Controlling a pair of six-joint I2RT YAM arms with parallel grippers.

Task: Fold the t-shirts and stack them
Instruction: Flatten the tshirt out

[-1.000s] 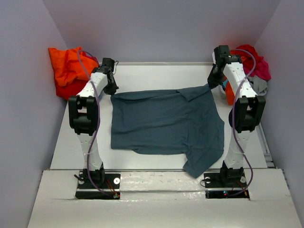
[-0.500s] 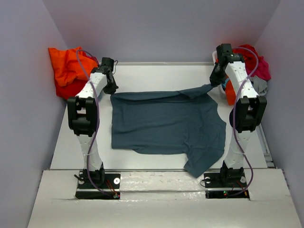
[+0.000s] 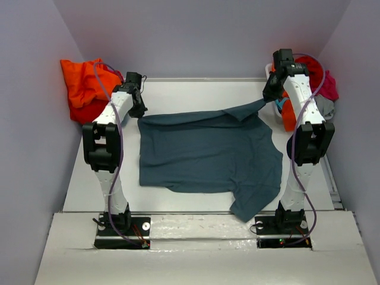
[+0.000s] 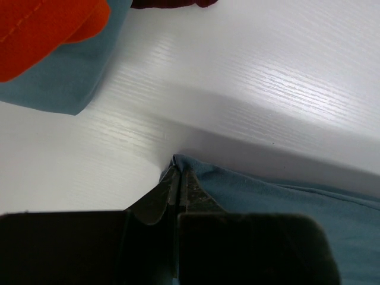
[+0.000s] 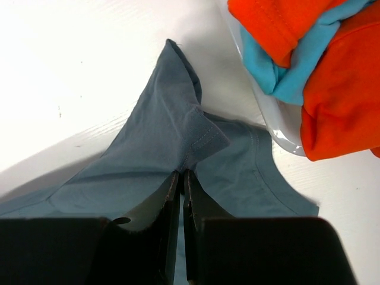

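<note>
At the far left corner of the blue shirt (image 3: 208, 151), the left gripper (image 4: 177, 177) has its jaws pressed together on the cloth edge, held up off the table (image 3: 196, 89). At the shirt's far right corner, the right gripper (image 5: 181, 178) pinches a sleeve or shoulder tip. Its jaws are almost together with cloth between them, and they are raised enough that this corner peaks up off the table. The shirt itself lies spread on the table between the two arms. It is mostly flat, but the far edge is creased near the right grip, and one flap on the near right trails toward the arm bases. Left of the shirt, against the wall, sits an orange pile (image 3: 83, 89) with red under it. It looks bunched, and I cannot tell if it is a finished stack. Right of the shirt, behind the right arm, is a mixed heap (image 3: 317, 83) of red, magenta, grey, orange and teal, unfolded, with part of it in a white tub (image 5: 264, 116). My read on progress is early. The shirt is laid out and gripped at both far corners, probably for straightening or a first fold, but no fold shows on it yet. What is left is to square it up, fold it, stack it, and then work through the mixed heap.
</note>
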